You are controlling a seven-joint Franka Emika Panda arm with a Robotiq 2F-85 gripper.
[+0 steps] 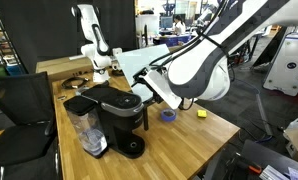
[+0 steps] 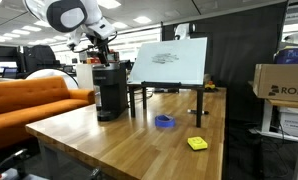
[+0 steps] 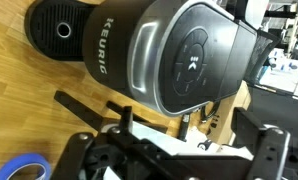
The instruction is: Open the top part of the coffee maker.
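The black coffee maker (image 1: 117,118) stands on the wooden table, with its clear water tank (image 1: 90,131) on one side; it also shows in an exterior view (image 2: 111,92). From the wrist view I look down on its glossy rounded top part (image 3: 189,55), which is shut, and on the round drip base (image 3: 59,28). My gripper (image 3: 187,122) is open and empty. It hovers just above and beside the top part (image 1: 119,98) in both exterior views, and I cannot tell whether it touches. My gripper also shows there (image 1: 141,85) (image 2: 98,54).
A white slanted board (image 2: 170,62) on black legs stands behind the machine. A blue tape roll (image 2: 165,122) and a yellow block (image 2: 197,143) lie on the table (image 2: 129,140). An orange sofa (image 2: 29,98) and a black chair (image 1: 19,105) stand beside it.
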